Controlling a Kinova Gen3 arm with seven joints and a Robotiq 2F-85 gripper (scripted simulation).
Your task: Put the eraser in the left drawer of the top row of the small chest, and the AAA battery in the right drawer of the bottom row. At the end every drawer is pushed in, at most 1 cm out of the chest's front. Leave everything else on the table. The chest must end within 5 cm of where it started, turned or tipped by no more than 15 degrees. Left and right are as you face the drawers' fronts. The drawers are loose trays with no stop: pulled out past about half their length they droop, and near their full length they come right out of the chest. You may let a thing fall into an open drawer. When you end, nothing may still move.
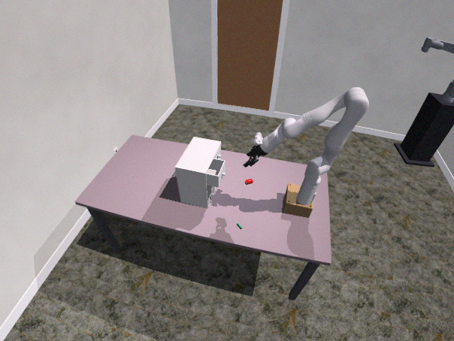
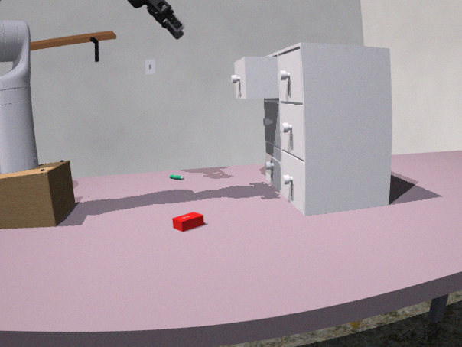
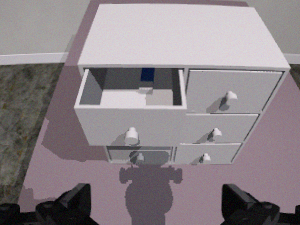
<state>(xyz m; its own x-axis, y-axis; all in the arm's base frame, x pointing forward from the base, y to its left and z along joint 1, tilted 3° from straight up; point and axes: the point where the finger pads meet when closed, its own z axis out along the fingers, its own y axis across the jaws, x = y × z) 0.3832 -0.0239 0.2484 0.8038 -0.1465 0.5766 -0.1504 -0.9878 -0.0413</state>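
Note:
The white chest [image 1: 192,180] [image 2: 344,126] [image 3: 173,29] stands upright on the table, with three rows of two drawers. Its top left drawer [image 1: 218,170] [image 2: 256,78] [image 3: 126,124] is pulled partway out, with a small blue thing [image 3: 148,75] at its back. The bottom right drawer [image 2: 294,179] [image 3: 206,155] is pushed in. The red box [image 1: 249,181] [image 2: 187,221] lies on the table in front of the chest. The green AAA battery [image 1: 239,225] [image 2: 176,176] lies further away, near the table's edge. My gripper [image 1: 251,161] [image 2: 174,28] [image 3: 156,199] is open and empty. It hangs in the air facing the drawer fronts, higher than the red box and some way back from the chest.
The arm's wooden base block [image 1: 297,204] [image 2: 34,195] stands on the pink table [image 1: 124,165] [image 2: 268,267]. A second arm on a black pedestal [image 1: 428,128] stands on the floor at the far right. A wooden shelf [image 2: 73,38] hangs on the wall.

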